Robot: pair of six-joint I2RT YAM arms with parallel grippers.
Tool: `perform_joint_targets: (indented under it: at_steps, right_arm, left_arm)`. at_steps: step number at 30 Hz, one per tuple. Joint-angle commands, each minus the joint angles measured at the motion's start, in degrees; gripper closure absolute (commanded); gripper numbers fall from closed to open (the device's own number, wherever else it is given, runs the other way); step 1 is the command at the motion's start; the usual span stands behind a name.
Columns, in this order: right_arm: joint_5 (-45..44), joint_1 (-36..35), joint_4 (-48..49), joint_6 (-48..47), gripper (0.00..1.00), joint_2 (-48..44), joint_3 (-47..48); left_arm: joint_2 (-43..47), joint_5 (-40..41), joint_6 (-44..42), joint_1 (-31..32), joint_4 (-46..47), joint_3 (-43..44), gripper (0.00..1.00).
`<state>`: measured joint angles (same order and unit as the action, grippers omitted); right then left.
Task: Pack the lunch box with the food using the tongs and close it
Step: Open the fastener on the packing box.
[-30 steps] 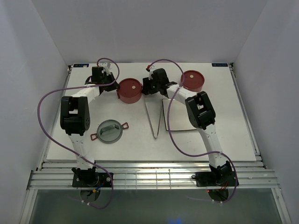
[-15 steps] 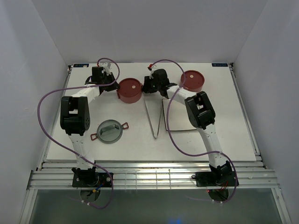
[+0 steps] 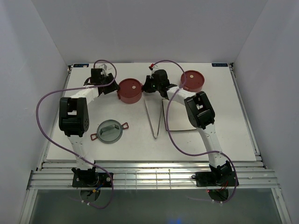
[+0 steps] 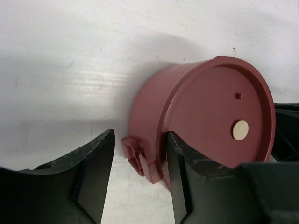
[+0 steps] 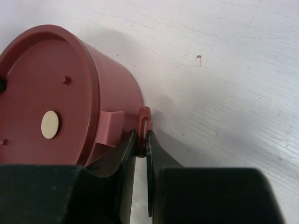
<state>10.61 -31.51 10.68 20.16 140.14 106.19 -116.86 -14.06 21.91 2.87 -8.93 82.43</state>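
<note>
One lidded dusty-red bowl of the lunch box (image 3: 129, 90) stands at the back centre, between both grippers. My left gripper (image 3: 110, 87) is open at its left side; in the left wrist view the bowl's (image 4: 210, 116) side loop (image 4: 135, 156) lies between the spread fingers of the left gripper (image 4: 140, 154). My right gripper (image 3: 147, 87) is at the bowl's right side; the right wrist view shows the right gripper (image 5: 141, 137) shut on the bowl's (image 5: 46, 102) thin red loop (image 5: 145, 119). A second lidded bowl (image 3: 192, 80) stands further right. The tongs (image 3: 154, 119) lie mid-table. The food is out of view.
The grey round top cover (image 3: 110, 131) with red clasps lies at the front left. A white square plate (image 3: 182, 119) sits right of the tongs, partly under the right arm. Purple cables loop over both arms.
My left gripper has opened and let go of the bowl's left loop. My right gripper has closed on the bowl's right loop. The bowl has hardly moved.
</note>
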Motion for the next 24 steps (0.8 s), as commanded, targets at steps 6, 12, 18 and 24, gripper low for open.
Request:
perform_joint_targets:
  at_steps: [6,12,18,24]
  right_arm:
    - [-1.2,0.0,5.5,3.1,0.92,-3.3,-3.5]
    - [-2.5,-0.1,5.2,3.7,0.92,-4.7,-5.7]
    - [-4.4,0.0,5.6,4.5,0.92,-6.0,-7.0]
    - [-4.8,0.0,5.9,6.4,0.92,-6.9,-7.8]
  left_arm:
    - [16.4,10.7,5.7,-1.8,4.7,-16.9,0.42]
    - [19.1,8.6,5.3,-1.8,11.7,-25.0,0.43]
    - [19.7,0.4,5.9,-2.2,17.6,-26.0,0.4]
    - [16.6,-6.7,4.8,-2.3,19.7,-25.7,0.46]
